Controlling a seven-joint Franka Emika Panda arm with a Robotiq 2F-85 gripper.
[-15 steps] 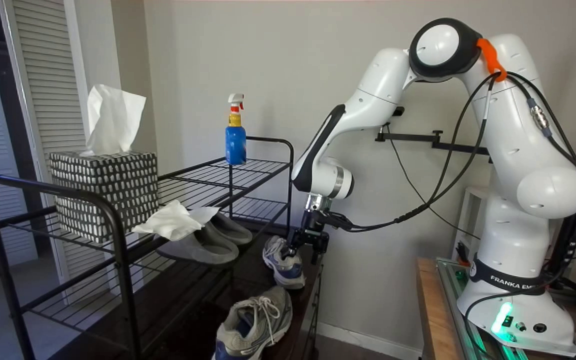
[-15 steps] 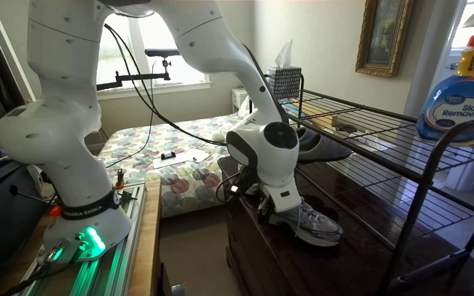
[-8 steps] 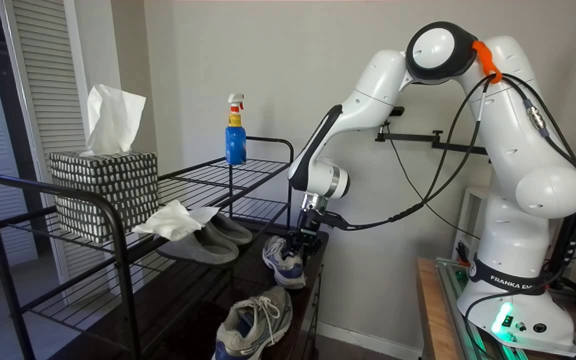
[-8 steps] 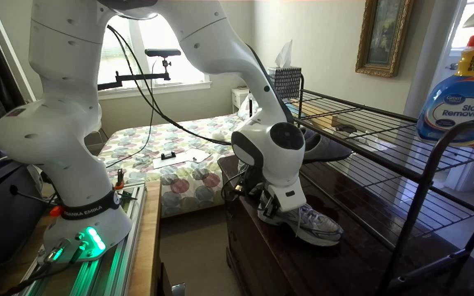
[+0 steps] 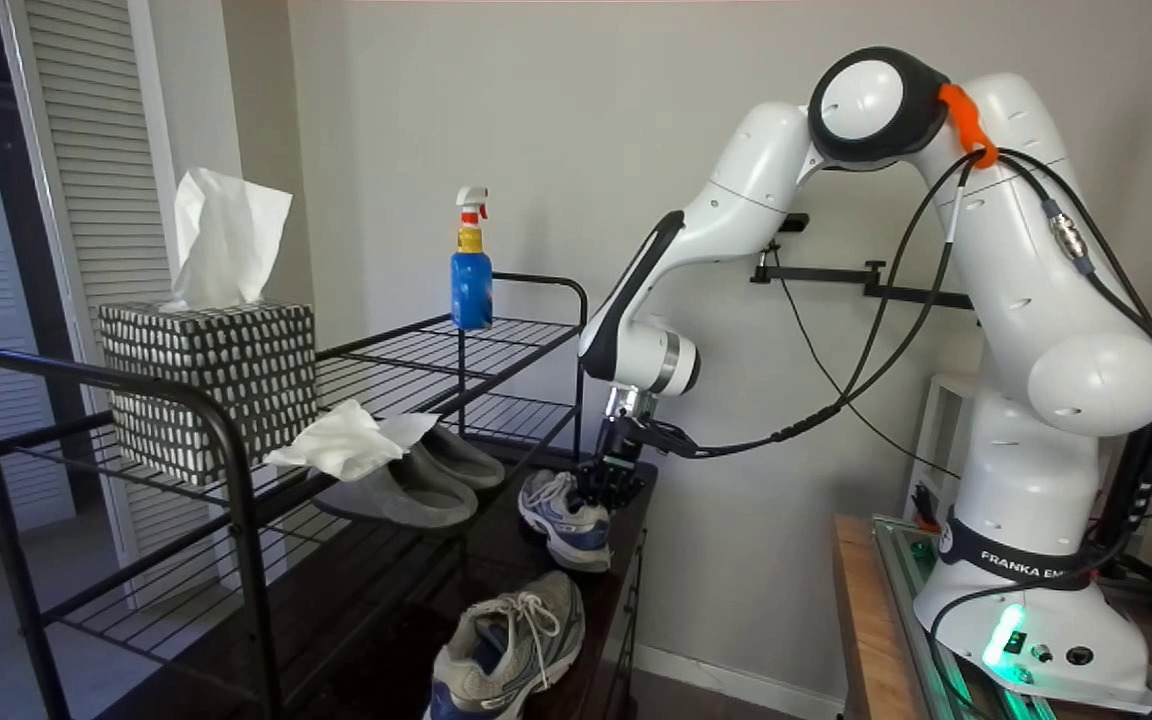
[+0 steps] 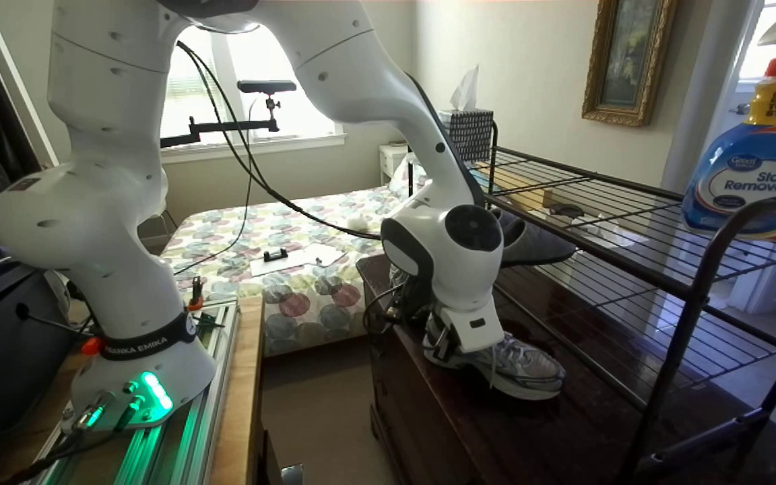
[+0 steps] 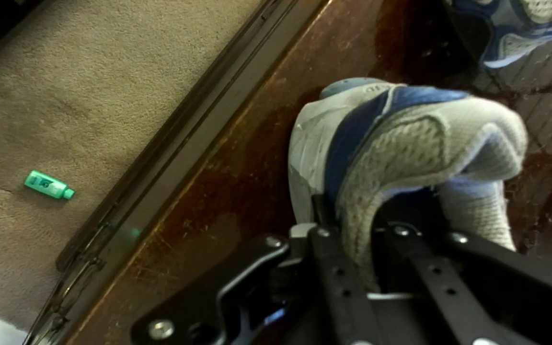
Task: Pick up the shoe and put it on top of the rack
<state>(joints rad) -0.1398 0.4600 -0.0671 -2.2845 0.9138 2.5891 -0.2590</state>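
The shoe (image 7: 424, 139), a grey-and-white sneaker with blue patches, rests at the near edge of the dark wooden dresser, and whether its sole is slightly raised I cannot tell. My gripper (image 7: 362, 235) is shut on its upper: one finger is inside the shoe's opening, the other outside, with the padded wall pinched between them. In an exterior view the gripper (image 5: 608, 485) reaches down at the open end of the shoe (image 5: 561, 515). The rack (image 5: 254, 580), black wire, stands beside the shoe, and its upper rail (image 6: 597, 249) is above the shoe's height.
A bulkier grey sneaker (image 5: 521, 640) lies on the dresser (image 6: 509, 438) close to the held one. On the rack's top shelf stand a patterned tissue box (image 5: 206, 390) and a blue spray bottle (image 5: 472, 285). Grey slippers (image 5: 401, 490) sit on the rack's lower shelf.
My gripper has moved in toward the shoe and its fingers have come together on the shoe's wall. The shoe has shifted slightly.
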